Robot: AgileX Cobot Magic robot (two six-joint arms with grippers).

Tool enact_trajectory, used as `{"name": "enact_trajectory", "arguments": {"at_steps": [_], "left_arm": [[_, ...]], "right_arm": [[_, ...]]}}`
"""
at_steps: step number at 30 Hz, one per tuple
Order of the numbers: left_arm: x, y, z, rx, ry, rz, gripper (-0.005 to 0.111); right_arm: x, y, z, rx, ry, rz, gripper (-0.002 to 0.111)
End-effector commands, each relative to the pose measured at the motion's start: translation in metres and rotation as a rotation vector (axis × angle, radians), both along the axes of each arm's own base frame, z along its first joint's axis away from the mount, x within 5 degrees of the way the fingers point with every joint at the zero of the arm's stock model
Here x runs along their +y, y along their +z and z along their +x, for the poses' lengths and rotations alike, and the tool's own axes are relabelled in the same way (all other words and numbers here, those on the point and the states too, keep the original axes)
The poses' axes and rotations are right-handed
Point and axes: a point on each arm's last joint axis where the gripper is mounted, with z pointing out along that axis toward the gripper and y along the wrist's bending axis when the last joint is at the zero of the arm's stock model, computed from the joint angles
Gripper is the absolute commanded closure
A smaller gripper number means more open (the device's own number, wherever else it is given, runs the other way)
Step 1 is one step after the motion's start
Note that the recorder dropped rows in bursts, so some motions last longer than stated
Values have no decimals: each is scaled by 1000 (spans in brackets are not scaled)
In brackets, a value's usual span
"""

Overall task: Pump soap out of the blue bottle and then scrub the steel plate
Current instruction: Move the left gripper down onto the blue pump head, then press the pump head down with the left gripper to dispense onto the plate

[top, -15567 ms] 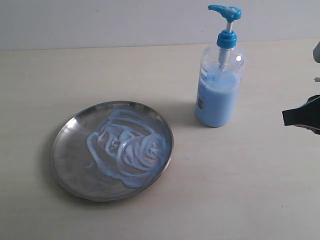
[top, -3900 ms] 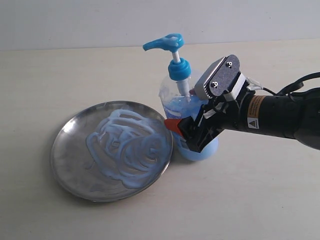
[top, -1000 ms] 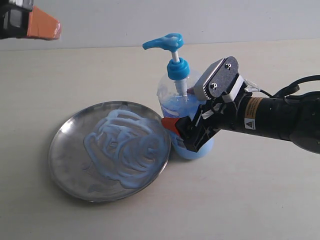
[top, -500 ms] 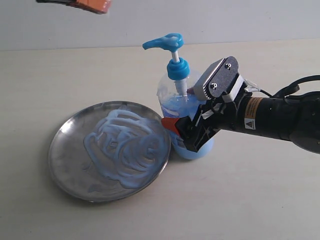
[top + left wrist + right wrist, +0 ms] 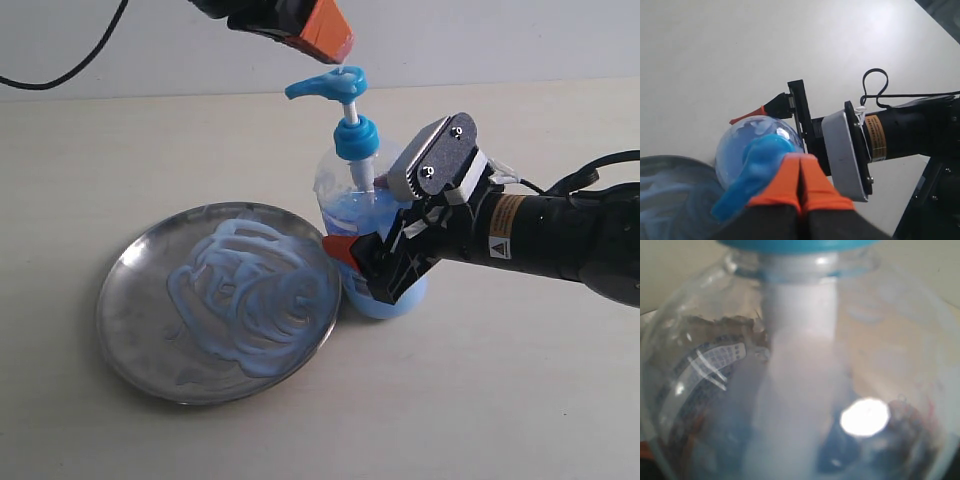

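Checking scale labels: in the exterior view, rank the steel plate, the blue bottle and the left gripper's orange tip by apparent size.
1. steel plate, clearly largest.
2. blue bottle, lower body partly hidden by the right gripper.
3. left gripper, orange tip: smallest, though its distance from the camera is unclear.

The right arm reaches in low from the right, its wrist angled down toward the left. The right gripper clasps the lower body of the blue bottle, jaws spread wide around it. The left gripper hangs at the far side, its orange fingers pressed together, tips just above the bottle's pump.
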Motion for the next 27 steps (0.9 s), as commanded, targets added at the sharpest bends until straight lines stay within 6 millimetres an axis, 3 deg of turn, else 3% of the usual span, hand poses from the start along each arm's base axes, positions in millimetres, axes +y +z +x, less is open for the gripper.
{"name": "enact_trajectory", "arguments": {"at_steps": [1,27], "left_arm": [[-4,-4,3,19,16,-7,107],[-10,-13,12,23,37,-13,107]], "right_arm": [[3,8,3,-42,14,38,108],[3,8,3,-42,14,38,108]]}}
